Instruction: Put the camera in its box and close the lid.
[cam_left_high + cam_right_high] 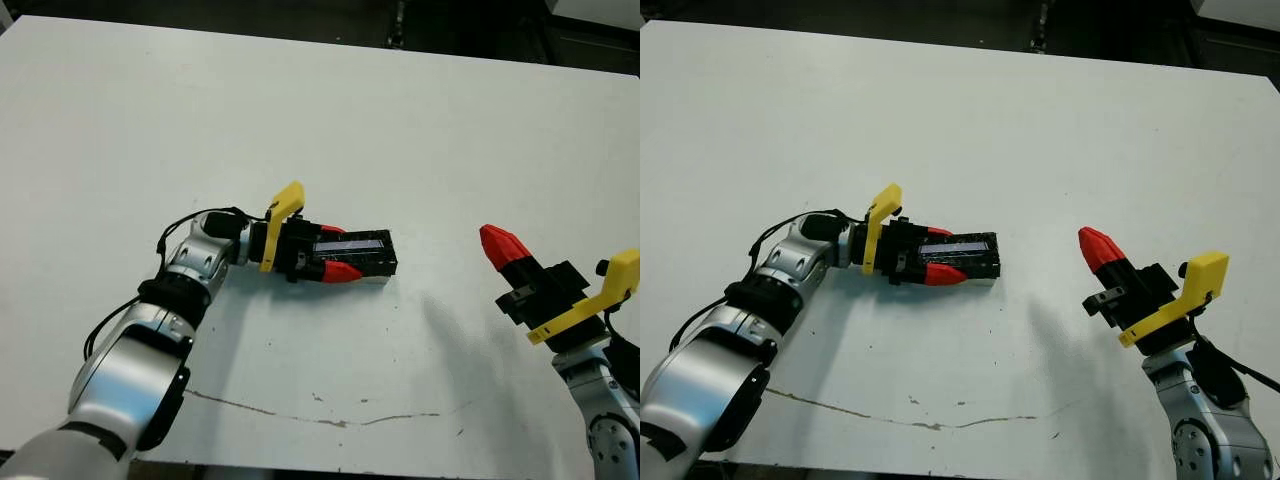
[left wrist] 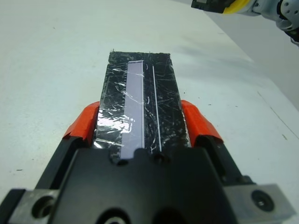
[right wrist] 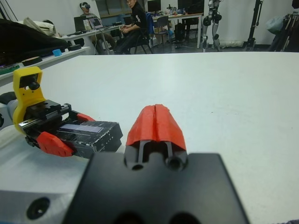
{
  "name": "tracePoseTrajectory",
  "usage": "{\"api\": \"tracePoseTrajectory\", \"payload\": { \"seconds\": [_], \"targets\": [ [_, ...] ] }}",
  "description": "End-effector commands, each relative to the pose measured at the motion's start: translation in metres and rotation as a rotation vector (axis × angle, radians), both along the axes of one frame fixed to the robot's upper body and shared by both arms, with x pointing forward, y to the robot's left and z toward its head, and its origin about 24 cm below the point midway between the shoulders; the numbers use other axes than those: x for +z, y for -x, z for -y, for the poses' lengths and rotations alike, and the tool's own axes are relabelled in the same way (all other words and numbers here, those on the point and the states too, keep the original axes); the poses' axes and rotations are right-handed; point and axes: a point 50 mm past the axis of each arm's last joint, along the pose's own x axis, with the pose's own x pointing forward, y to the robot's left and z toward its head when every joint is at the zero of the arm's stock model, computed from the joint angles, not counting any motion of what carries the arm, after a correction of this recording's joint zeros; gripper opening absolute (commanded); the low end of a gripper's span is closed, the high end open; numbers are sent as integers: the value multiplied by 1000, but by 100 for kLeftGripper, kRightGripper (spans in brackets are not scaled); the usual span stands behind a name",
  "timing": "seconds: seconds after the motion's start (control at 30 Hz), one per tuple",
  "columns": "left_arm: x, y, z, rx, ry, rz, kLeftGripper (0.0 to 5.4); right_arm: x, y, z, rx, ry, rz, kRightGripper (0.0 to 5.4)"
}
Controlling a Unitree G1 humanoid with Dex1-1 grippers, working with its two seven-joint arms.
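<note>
the flat glossy black lid (image 1: 362, 254) with its pale stripe sits on the white desk (image 1: 300, 120), squeezed by the left end effector (image 1: 336, 251), likely pressing it closed; the right end effector (image 1: 503, 246) waits shut, empty.

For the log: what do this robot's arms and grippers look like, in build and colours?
Both arms are silver metal with black joint segments and thin black cables looping along them. Each ends in a black boxy body carrying a yellow bracket. The left gripper and right gripper each have two red-tipped fingers; the right's taper to a cone.
</note>
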Motion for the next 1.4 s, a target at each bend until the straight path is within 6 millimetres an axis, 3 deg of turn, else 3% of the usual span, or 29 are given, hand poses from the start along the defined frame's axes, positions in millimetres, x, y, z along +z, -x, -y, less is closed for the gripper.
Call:
{"api": "tracePoseTrajectory", "payload": {
  "seconds": [0.03,0.2,0.63,0.87,1.03,1.4],
  "targets": [
    [-27,26,47,-158,-53,-27,314,-1,3,4,-18,25,-22,0],
    [-24,27,50,-188,-61,71,376,-1,3,4,-9,26,-19,0],
    [-25,30,52,-225,-50,50,538,-1,2,4,-5,32,-14,0],
    [-27,29,47,-211,-63,54,538,-1,3,3,-5,31,-20,0],
    [-27,26,26,-161,-106,71,538,-1,2,3,8,28,-13,0],
    [-23,35,-47,38,-136,117,538,-2,1,1,26,50,-18,0]
  ]
}}
